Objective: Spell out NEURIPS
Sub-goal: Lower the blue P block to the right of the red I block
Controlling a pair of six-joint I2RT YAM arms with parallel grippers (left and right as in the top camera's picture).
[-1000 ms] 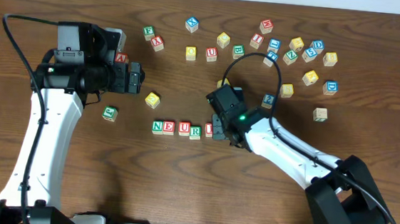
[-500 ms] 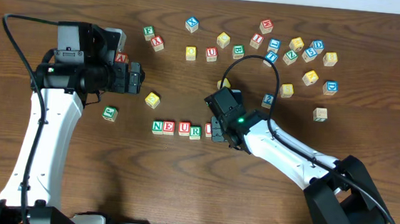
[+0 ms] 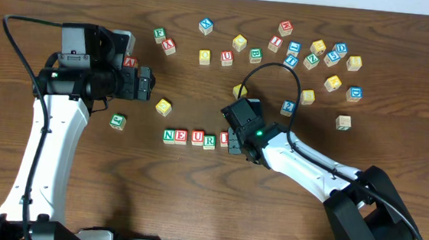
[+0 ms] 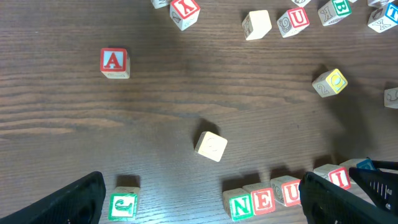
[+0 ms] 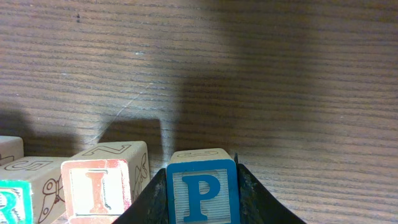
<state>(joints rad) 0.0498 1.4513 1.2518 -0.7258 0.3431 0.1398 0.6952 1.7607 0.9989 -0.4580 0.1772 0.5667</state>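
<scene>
Holding the blue P [image 5: 202, 186] tight between its jaws, the right gripper [image 5: 202, 200] has the red I [image 5: 99, 186] just beside them.

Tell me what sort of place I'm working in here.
Likely a robotics lab bench: a wooden table, a left arm and right arm at its near edge, alphabet cubes scattered about, the right gripper holding the P cube.

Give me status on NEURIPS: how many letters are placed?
Done: N, E, U, R and I sit in a row. In hand: the right gripper is clamped on the P, right beside the I, not yet released. Left: let go of the P, then add the S, which I can't pick out among the scattered cubes.
</scene>
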